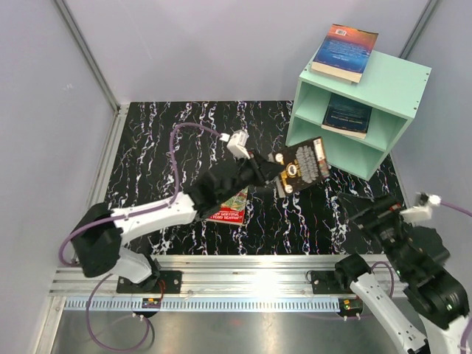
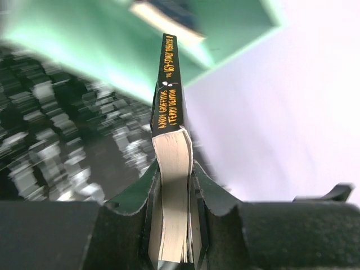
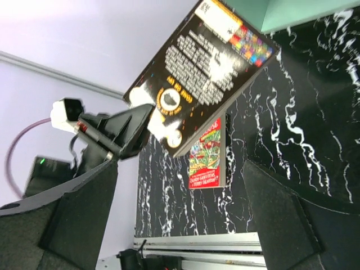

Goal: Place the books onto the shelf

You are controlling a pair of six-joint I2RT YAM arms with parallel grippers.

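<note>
Rail (image 1: 243, 269) right under my bases, then the black marbled table (image 1: 147, 147), with the red book (image 1: 230, 209) lying flat near the front. My right gripper (image 1: 365, 206) is raised on the right, jaws spread wide, holding nothing. My left arm stretches out rightward across the table, left gripper (image 2: 175, 197) pinching the black book (image 1: 302, 166) by both covers, lifted and tilted just before the shelf (image 1: 391, 81). A blue book (image 1: 346, 116) lies in the upper compartment, the sunset book (image 1: 344, 51) on top. Pale walls (image 1: 221, 44) behind.

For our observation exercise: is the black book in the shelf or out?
Out. The left gripper holds the black book in mid-air, short of the shelf.
</note>
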